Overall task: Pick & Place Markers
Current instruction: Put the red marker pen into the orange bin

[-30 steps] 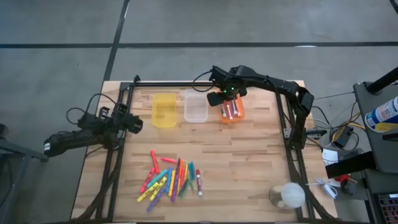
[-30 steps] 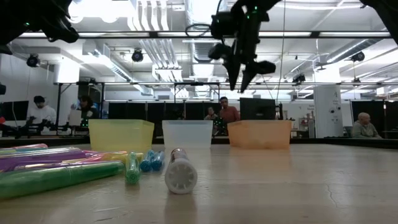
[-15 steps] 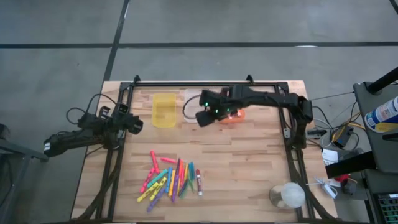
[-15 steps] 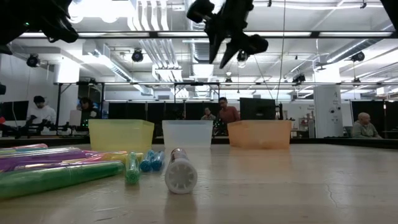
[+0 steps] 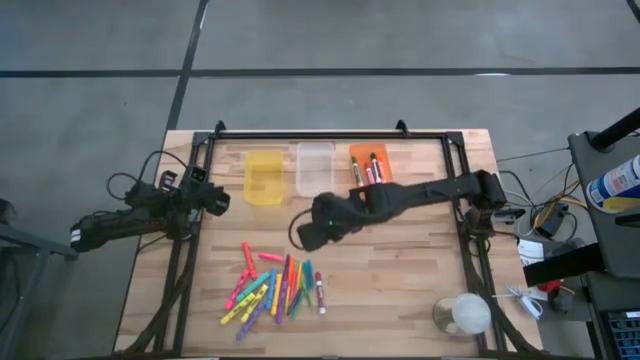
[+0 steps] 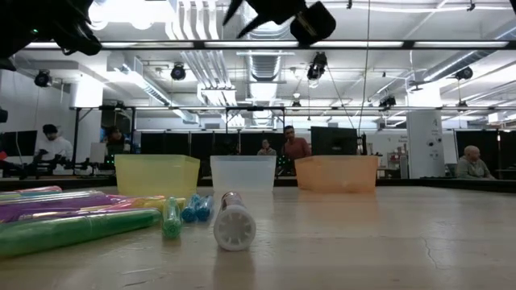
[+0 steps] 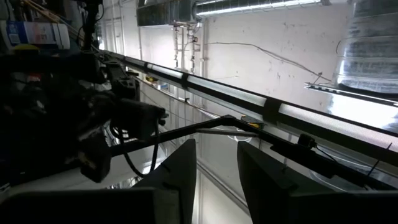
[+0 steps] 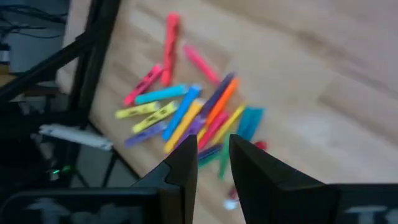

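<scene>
Overhead and level views of my workbench, with both wrist views. The right gripper (image 5: pixel 303 235) hangs above the middle of the wooden table (image 5: pixel 400 270), on an arm reaching in from the right edge. It sits between the row of bins and the loose markers (image 5: pixel 272 287). In its wrist view its two dark fingers (image 8: pixel 184 168) stand a narrow gap apart with nothing between them, and the heap of markers (image 8: pixel 186 112) lies on the wood beyond them.

Those markers form a scattered pile on the near part of the table, left of centre: pink, red, yellow, green, blue, purple and orange, mostly side by side, some crossing. One white pen with a red cap (image 5: pixel 320 294) lies at the pile's right edge. In the level view the same pile shows at the left, with one white pen (image 6: pixel 233 221) pointing end-on at the camera.

Three bins stand in a row at the far side: a yellow bin (image 5: pixel 264 177), a clear bin (image 5: pixel 314 168) and an orange bin (image 5: pixel 369 164). A few markers (image 5: pixel 373 167) already lie in the orange one.

The left gripper (image 5: pixel 217 199) waits above the table's left side, clear of everything. In its wrist view its fingers (image 7: pixel 180 171) stand apart and empty, facing the room.
</scene>
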Tool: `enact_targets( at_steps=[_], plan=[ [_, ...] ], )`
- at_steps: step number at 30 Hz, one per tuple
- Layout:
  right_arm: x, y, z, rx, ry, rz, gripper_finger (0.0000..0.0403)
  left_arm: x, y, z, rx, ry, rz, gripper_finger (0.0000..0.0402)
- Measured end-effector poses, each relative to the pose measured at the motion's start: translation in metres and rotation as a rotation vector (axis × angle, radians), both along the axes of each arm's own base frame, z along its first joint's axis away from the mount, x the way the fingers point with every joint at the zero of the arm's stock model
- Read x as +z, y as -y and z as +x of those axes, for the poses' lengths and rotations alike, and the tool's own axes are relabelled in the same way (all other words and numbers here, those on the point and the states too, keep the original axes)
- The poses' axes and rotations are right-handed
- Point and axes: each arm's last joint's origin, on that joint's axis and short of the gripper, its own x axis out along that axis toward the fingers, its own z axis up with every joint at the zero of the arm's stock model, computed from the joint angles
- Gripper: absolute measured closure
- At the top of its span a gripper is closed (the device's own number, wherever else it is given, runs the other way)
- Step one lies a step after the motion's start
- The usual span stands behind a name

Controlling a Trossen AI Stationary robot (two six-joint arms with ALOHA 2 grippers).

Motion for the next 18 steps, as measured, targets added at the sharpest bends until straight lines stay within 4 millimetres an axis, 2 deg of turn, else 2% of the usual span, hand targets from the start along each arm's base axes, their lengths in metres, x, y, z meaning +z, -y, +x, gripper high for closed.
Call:
enact_targets(
  at_steps=[4,7,14,18],
  plan=[
    [-0.006,-0.020,0.002,-0.021,-0.007,0.052,0.0307,0.000,0.000,0.000,-0.010,-0.001,0.005,0.0290],
    [-0.014,-0.036,0.005,-0.018,-0.013,0.079,0.0285,0.000,0.000,0.000,-0.013,-0.002,0.007,0.0290],
    [-0.053,-0.065,0.023,0.056,-0.070,0.185,0.0213,-0.001,0.001,0.001,-0.032,-0.012,0.006,0.0290],
    [-0.074,-0.077,0.026,0.048,-0.143,0.235,0.0197,-0.001,0.001,0.001,-0.045,-0.014,0.010,0.0290]
  ],
)
